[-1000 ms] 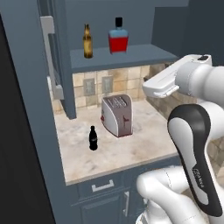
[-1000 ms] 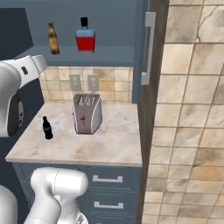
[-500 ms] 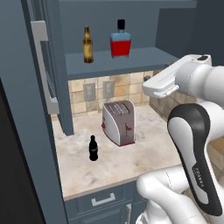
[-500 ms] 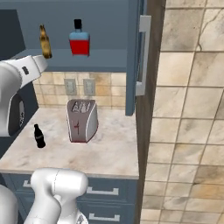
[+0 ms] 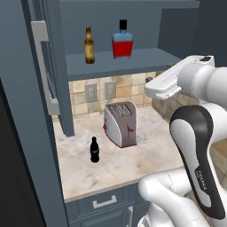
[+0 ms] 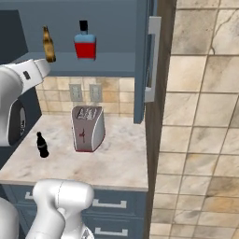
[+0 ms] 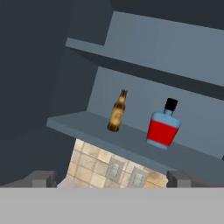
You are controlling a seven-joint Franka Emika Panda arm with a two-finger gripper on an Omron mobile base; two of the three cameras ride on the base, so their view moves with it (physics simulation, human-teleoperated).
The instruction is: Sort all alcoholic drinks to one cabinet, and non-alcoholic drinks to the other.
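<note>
On counter, cola bottle (image 5: pixel 94 150): dark label, writing unreadable.

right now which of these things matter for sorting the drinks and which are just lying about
Job:
- beer bottle, on the cabinet shelf
- red liquor bottle, beside it on the shelf
- cola bottle, on the counter

Lying about:
- toaster
- wall outlets

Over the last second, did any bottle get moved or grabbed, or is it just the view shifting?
Only the view shifted: the base drove, so the whole scene slid in both base views. The beer bottle and red bottle stayed on the cabinet shelf, the cola bottle beside the toaster. The gripper stayed open, holding nothing.
</note>
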